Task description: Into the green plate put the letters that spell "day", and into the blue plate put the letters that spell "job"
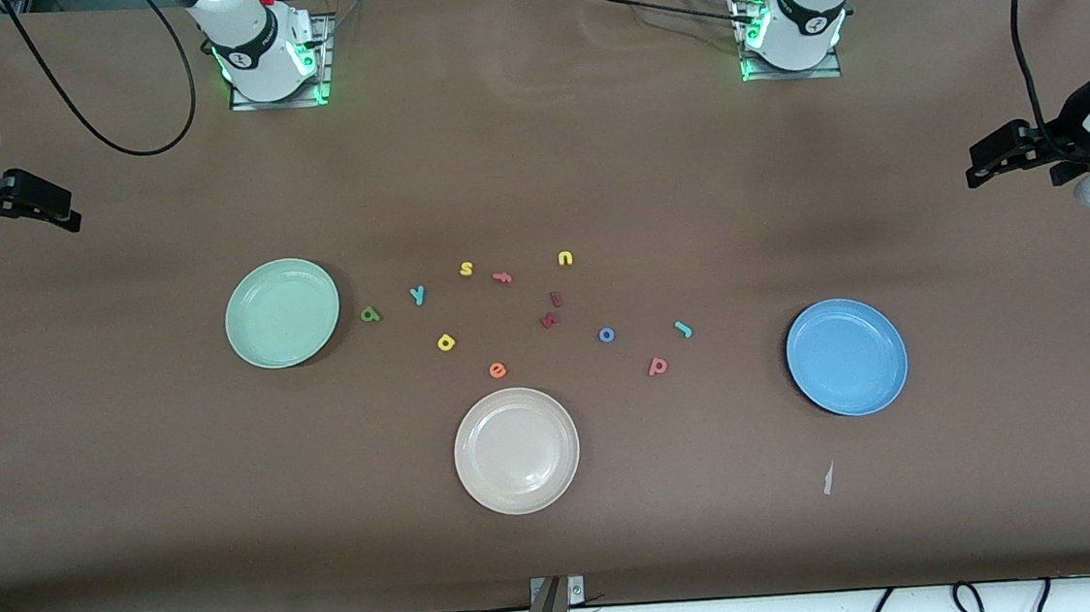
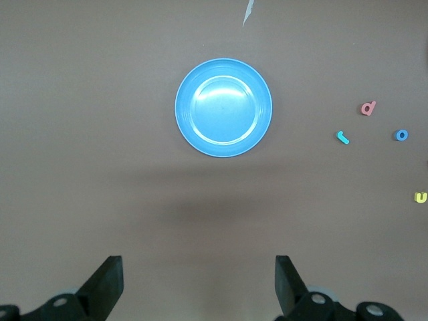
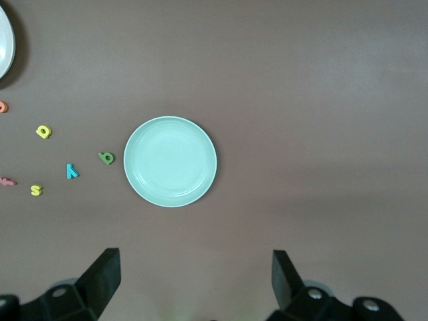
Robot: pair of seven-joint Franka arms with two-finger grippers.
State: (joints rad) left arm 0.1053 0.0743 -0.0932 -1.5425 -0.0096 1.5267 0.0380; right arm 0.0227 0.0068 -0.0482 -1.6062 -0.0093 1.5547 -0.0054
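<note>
Even overhead light, soft shadows, sharp focus

The table is lit evenly from above; a thin dark shadow is cast under the green plate at about 4 o'clock and under the blue plate at about 8 o'clock. Soft glare is seen on the blue plate in the left wrist view. Broad faint shadow bands are laid across the table in both wrist views.

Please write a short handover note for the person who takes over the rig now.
Left claw and right claw: both open, empty, waiting at the table's ends.
Green plate and blue plate: nothing in them.
On the table between them: green "a", teal "y", pinkish-red "d"; blue "o", teal "j", yellow "b".
Done: nothing. Left: all six letters.
</note>
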